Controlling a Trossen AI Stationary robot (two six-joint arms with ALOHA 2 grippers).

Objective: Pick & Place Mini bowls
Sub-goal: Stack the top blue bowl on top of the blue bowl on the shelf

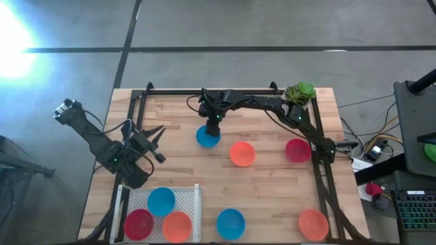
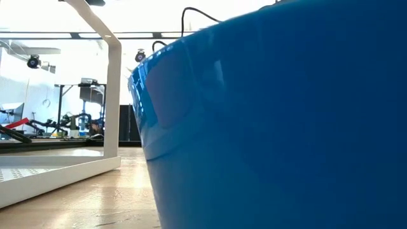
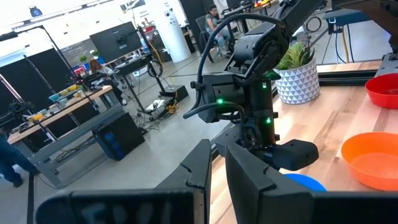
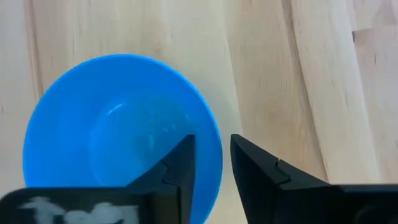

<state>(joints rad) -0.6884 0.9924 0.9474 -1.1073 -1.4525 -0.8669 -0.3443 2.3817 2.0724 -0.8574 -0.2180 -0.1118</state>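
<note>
Right gripper (image 4: pixel 211 163) straddling rim of blue mini bowl (image 1: pixel 208 137) at table (image 1: pixel 272 184) centre-back, fingers slightly parted, rim between them, grip uncertain. Left gripper (image 1: pixel 158 136) hovers left, partly open, empty.

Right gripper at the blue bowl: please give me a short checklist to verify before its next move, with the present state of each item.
1. Right gripper is above the blue bowl: ok.
2. One finger inside the rim, one outside: ok, seen in the right wrist view.
3. Fingers closed on the rim: not ok, a gap shows between them.
4. Bowl rests flat on the table: cannot tell.
5. White tray has room: ok, it holds three bowls with bare space beside them.
6. Left gripper stays out of the way: ok, it waits at the table's left side.
</note>
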